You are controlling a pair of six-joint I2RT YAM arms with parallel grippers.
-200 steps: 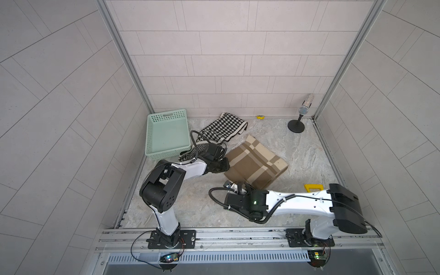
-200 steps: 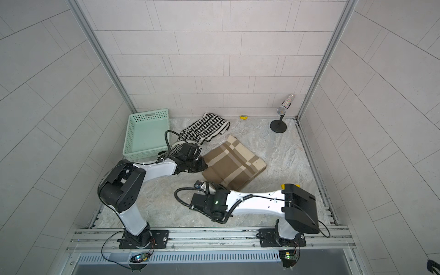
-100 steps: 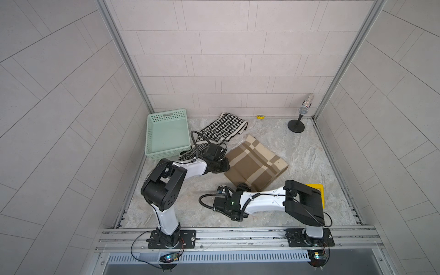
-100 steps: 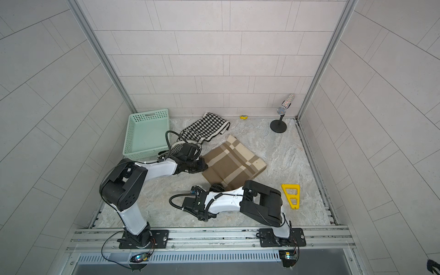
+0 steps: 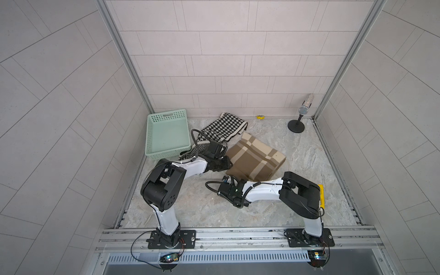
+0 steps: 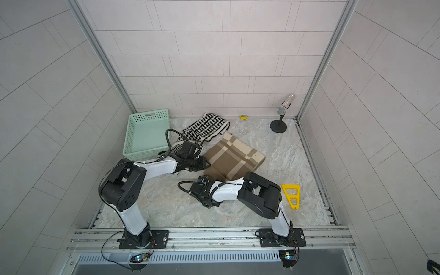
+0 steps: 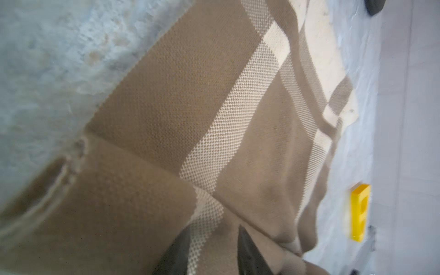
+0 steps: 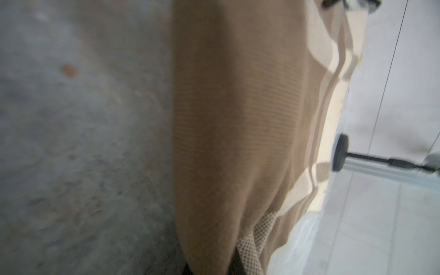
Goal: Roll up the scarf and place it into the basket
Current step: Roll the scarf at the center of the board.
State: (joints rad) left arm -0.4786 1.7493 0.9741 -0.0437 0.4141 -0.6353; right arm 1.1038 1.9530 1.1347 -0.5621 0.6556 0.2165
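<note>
Right hand (image 5: 229, 178) is closed, low at the near-left corner of the scarf (image 5: 256, 158). Wrist view shows brown cloth funnelling into its fingers (image 8: 236, 260), so it looks pinched. Left hand (image 5: 225, 164) sits just above it in frame, on the same left edge. Its fingers (image 7: 250, 252) stand apart w/ a pale stripe lying flat btwn them and no bunching, so that reads as open, not gripping.

Both hands are side by side on one edge, and the cloth stretches away from them toward mid-right of frame. The scarf's a folded tan plaid slab, flat on the surface (image 5: 214, 209), long axis approx upper left to lower right. Near edge is already turned over in a thick fold, so I'd say rolling has begun, and the roll has to run off that held edge, away from the hands.

Basket (image 5: 166, 113) is upper left of the hands, empty, left arm nearer it. Houndstooth scarf (image 5: 223, 128) lies btwn basket and plaid, w/ the left arm crossing its near end. The carry prob. suits the left side.
</note>
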